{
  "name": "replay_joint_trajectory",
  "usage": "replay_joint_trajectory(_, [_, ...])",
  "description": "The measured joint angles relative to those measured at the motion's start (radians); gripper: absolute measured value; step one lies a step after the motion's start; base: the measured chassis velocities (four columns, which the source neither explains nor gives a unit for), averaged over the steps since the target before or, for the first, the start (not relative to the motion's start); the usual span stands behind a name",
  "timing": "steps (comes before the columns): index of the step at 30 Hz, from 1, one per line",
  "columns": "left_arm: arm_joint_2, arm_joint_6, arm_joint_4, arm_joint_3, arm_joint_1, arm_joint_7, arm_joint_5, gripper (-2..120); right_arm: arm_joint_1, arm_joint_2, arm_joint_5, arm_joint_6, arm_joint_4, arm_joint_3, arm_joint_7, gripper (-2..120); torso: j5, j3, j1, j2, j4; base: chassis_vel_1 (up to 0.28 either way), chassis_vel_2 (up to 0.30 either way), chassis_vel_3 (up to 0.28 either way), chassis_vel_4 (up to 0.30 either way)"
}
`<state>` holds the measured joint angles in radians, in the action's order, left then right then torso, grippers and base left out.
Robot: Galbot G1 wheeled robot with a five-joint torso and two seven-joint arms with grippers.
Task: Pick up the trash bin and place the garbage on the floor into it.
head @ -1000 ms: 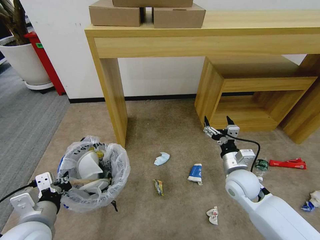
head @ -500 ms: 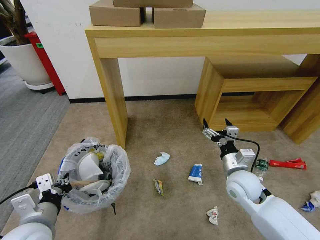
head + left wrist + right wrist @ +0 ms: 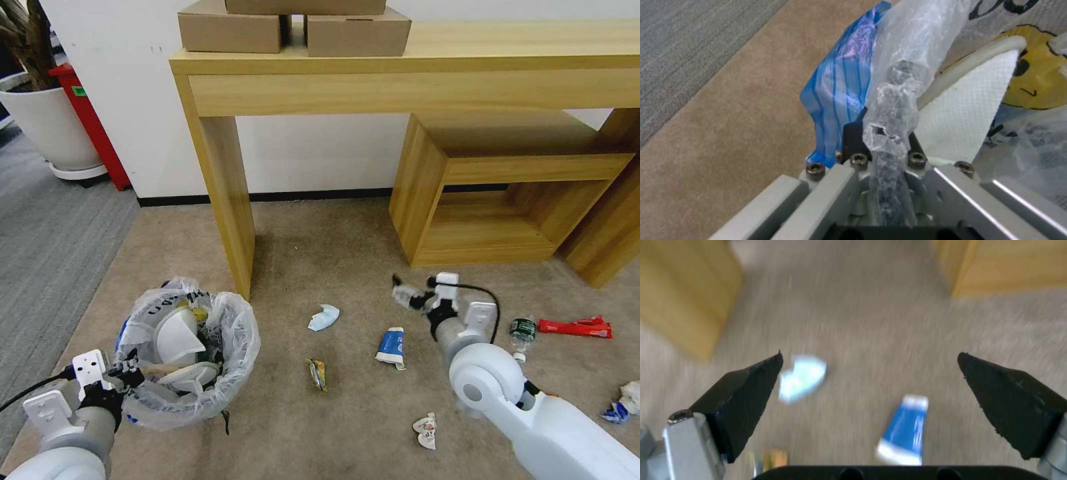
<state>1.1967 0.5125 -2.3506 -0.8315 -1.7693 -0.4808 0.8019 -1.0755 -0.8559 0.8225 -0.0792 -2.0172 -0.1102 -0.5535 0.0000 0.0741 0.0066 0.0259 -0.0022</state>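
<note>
The trash bin (image 3: 188, 353), lined with a crinkly plastic bag, stands on the beige floor (image 3: 320, 253) at the left with white slippers and other litter inside. My left gripper (image 3: 125, 372) is shut on the bin's near rim; the left wrist view shows the gripper (image 3: 880, 133) pinching rim and bag (image 3: 907, 50). My right gripper (image 3: 412, 293) hangs open just beyond a blue-white wrapper (image 3: 391, 345). Between the open fingertips (image 3: 755, 383) lie that wrapper (image 3: 906, 431) and a pale blue paper (image 3: 802, 378). Other garbage: pale paper (image 3: 323, 317), yellow wrapper (image 3: 317, 373), crushed cup (image 3: 425, 430), green bottle (image 3: 522, 330), red packet (image 3: 575, 327).
A wooden desk leg (image 3: 227, 193) stands just behind the bin. A low wooden shelf (image 3: 493, 193) sits behind my right gripper. Crumpled white-blue litter (image 3: 623, 402) lies at the right edge. Grey ribbed carpet (image 3: 47, 227) and a plant pot (image 3: 50, 127) are at the left.
My right gripper has dropped and tipped down toward the floor, closer to the blue-white wrapper. The left gripper still holds the bin in about the same place.
</note>
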Motion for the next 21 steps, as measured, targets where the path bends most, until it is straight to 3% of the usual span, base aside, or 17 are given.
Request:
replay_joint_trajectory(2, [0.003, 0.0, 0.003, 0.001, 0.006, -0.001, -0.002, 0, 0.014, 0.03, 0.135, -0.131, -0.041, 0.046, -0.092, 100, 0.0001, 0.0, 0.0, 0.0, -0.0002, 0.0, 0.0, 0.0, 0.0])
replay_joint_trajectory(3, [0.003, 0.0, 0.003, 0.001, 0.006, -0.001, -0.002, 0, 0.014, 0.03, 0.135, -0.131, -0.041, 0.046, -0.092, 100, 0.0001, 0.0, 0.0, 0.0, -0.0002, 0.0, 0.0, 0.0, 0.0])
replay_joint_trajectory(6, [0.013, 0.0, 0.01, 0.005, 0.014, -0.001, -0.008, 0, 0.109, 0.079, 0.305, -0.328, -0.045, 0.203, -0.2, 100, 0.0, 0.0, 0.0, 0.0, 0.0001, 0.0, 0.0, 0.0, 0.0])
replay_joint_trajectory(15, [0.002, -0.004, 0.031, 0.02, 0.036, 0.003, -0.012, 0, 0.144, 0.087, 0.404, -0.467, 0.002, 0.373, -0.254, 100, 0.0, 0.0, 0.0, 0.0, -0.0001, 0.0, 0.0, 0.0, 0.0])
replay_joint_trajectory(18, [0.004, -0.009, 0.037, 0.021, 0.036, 0.006, -0.012, 0, 0.25, 0.049, 0.41, -0.55, 0.071, 0.548, -0.255, 100, 0.0, 0.0, 0.0, 0.0, 0.0, 0.0, 0.0, 0.0, 0.0])
replay_joint_trajectory(20, [0.005, -0.01, 0.038, 0.021, 0.037, 0.006, -0.012, 0, 0.272, 0.045, 0.408, -0.555, 0.081, 0.576, -0.253, 100, 0.0, 0.0, 0.0, 0.0, 0.0, 0.0, 0.0, 0.0, 0.0])
replay_joint_trajectory(21, [0.009, -0.011, 0.038, 0.021, 0.037, 0.006, -0.012, 0, 0.333, 0.032, 0.398, -0.567, 0.109, 0.655, -0.241, 100, 0.0, 0.0, 0.0, 0.0, 0.0001, 0.0, 0.0, 0.0, 0.0])
